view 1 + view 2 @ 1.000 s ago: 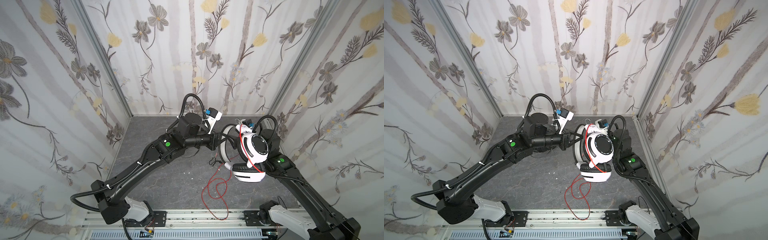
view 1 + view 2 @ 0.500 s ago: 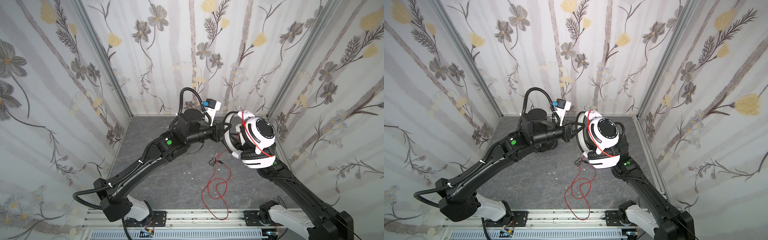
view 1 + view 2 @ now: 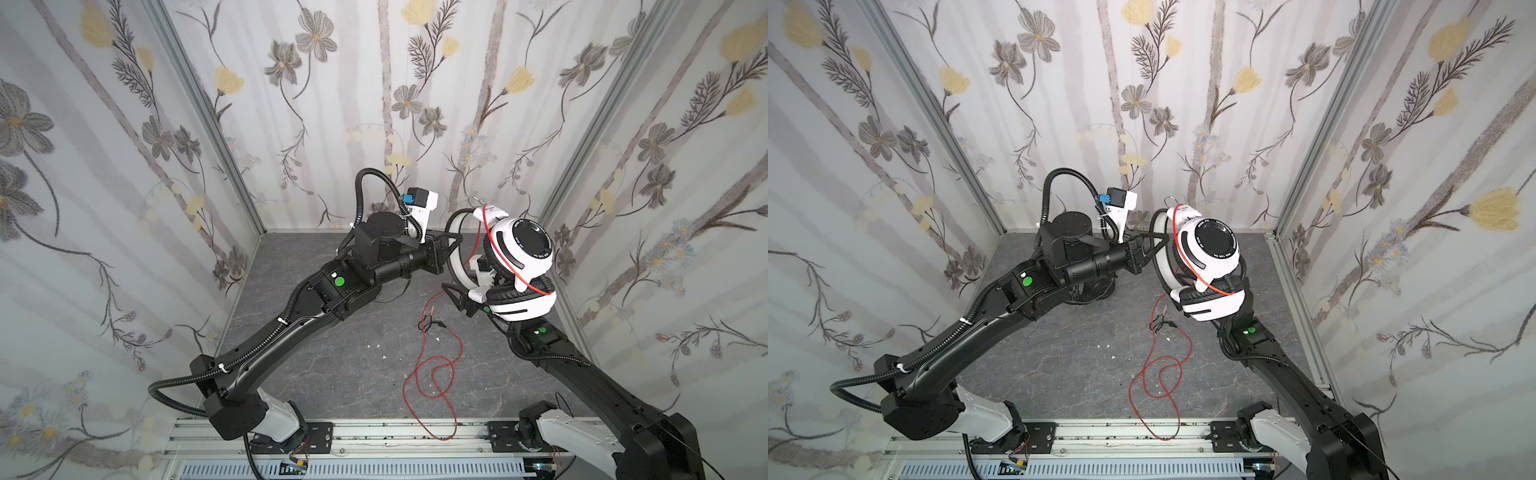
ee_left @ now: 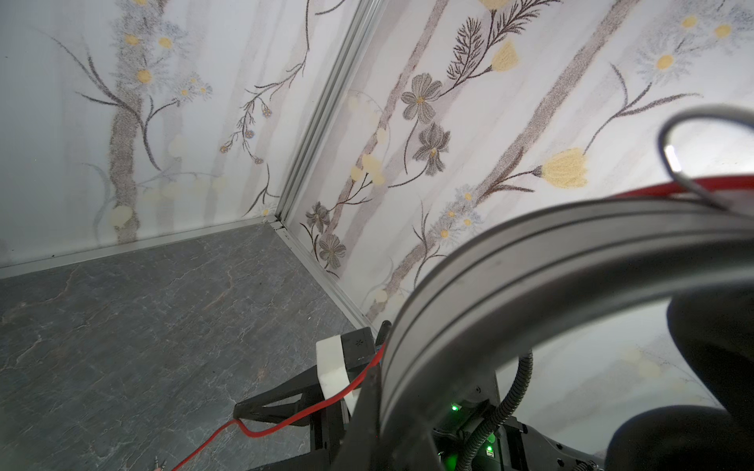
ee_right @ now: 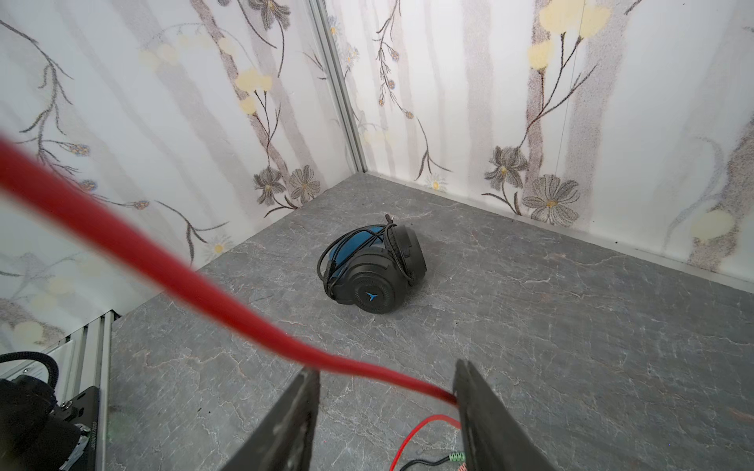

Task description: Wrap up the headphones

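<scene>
The white headphones [image 3: 519, 266] [image 3: 1212, 266] hang in the air at the back right, earcups folded together. My left gripper [image 3: 455, 241] [image 3: 1158, 243] is shut on their headband [image 4: 530, 265]. The red cable [image 3: 505, 257] crosses the earcups, then drops in loose loops [image 3: 1154, 365] to the floor. My right gripper [image 3: 457, 297] [image 5: 385, 379] sits just below the headband, open. The red cable [image 5: 204, 285] runs across its gap and touches one finger [image 5: 469, 391]. The black headphones [image 5: 371, 269] lie on the floor with their black cable wound round them.
The grey stone-look floor [image 3: 353, 374] is boxed in by flowered walls on three sides. An aluminium rail [image 3: 374, 436] runs along the front edge, and a loop of the red cable lies over it. The cable's plugs [image 5: 457, 456] rest on the floor below the right gripper.
The white headphones have risen, moved back and turned, carried by the left gripper. The right gripper's jaws have narrowed somewhat round the red cable.
</scene>
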### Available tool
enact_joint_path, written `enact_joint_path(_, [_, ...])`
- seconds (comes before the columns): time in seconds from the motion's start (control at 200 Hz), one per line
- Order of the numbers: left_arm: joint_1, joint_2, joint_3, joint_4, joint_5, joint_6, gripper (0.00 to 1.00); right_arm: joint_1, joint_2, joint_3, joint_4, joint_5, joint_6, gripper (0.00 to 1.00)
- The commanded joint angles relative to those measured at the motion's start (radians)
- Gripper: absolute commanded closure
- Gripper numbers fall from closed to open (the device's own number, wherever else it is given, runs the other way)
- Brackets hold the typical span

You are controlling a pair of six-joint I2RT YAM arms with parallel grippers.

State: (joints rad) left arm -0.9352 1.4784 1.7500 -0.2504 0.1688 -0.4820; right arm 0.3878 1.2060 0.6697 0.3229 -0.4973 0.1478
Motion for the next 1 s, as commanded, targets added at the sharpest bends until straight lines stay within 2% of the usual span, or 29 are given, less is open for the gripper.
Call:
enact_joint_path(0.0, [-0.001, -0.002, 0.013, 0.112, -0.005, -0.044, 1.0, 0.0, 0.016, 0.02, 0.072, -0.018, 0.022, 0.44])
enact_joint_path(0.16, [-0.001, 0.002, 0.016, 0.12, 0.003, -0.05, 1.0, -0.004, 0.044, 0.041, 0.077, 0.014, 0.027, 0.42])
enact_joint_path(0.48, [-0.001, 0.021, 0.028, 0.138, 0.009, -0.063, 1.0, -0.007, 0.066, 0.071, 0.069, 0.031, 0.017, 0.46])
enact_joint_path(0.649, [-0.001, 0.025, 0.029, 0.147, 0.004, -0.075, 1.0, -0.006, 0.086, 0.065, 0.098, 0.003, 0.03, 0.59])
enact_joint_path(0.769, [-0.001, 0.027, 0.019, 0.169, -0.053, -0.095, 1.0, 0.0, 0.095, 0.045, 0.117, -0.012, 0.052, 0.71])
enact_joint_path(0.994, [0.002, 0.058, 0.04, 0.237, -0.139, -0.12, 1.0, 0.012, 0.107, 0.004, 0.181, -0.047, 0.107, 0.79])
